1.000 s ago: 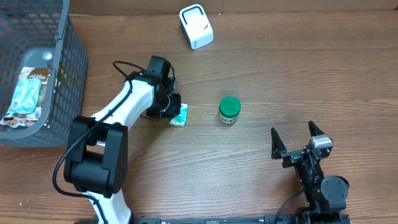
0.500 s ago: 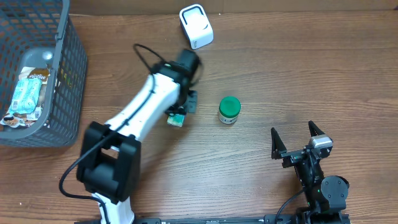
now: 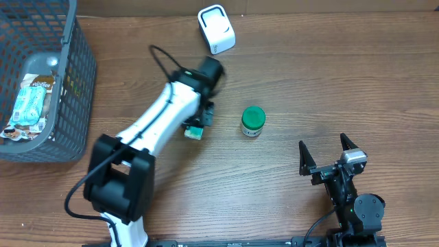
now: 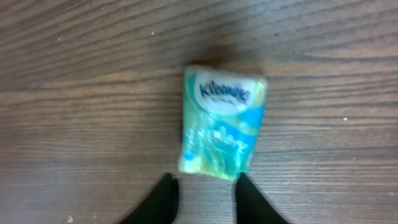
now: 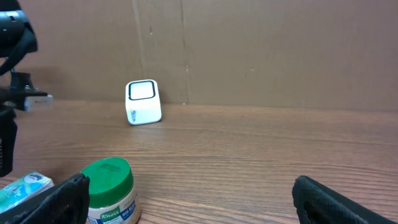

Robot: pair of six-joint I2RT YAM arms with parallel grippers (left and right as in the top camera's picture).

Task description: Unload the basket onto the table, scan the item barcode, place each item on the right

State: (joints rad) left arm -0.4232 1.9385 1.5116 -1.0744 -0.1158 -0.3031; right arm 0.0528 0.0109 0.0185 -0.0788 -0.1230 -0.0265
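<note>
Seen from overhead, the left arm [image 3: 161,113] is reaching across the counter [image 3: 329,75] at a steeper slant than a second ago. The tissue pack [image 3: 195,132] is sitting almost where it was, flat on the wood and well apart from the scanner [image 3: 216,29] at the far edge. The left gripper [image 3: 204,118] is hanging just over the pack. The right gripper [image 3: 328,155] is standing spread wide and holding nothing, as it was before. A basket [image 3: 75,82] of other goods is sitting far left, out of the way.

In the left wrist view the fingertips [image 4: 163,200] are parting, and a narrow gap is showing where they were clamped a moment ago. The pack is lying label-up just ahead with its near edge at the tips; whether they are touching it I cannot tell. No barcode is showing on this face. I am reading this as a release, probably for a fresh grip — nothing is being presented to the scanner yet.

In the right wrist view the scanner is standing alone with open wood before it. A green-lidded jar [image 5: 111,183] is standing near the pack's corner, between it and the right gripper — the one thing crowding a sweep from that side.
</note>
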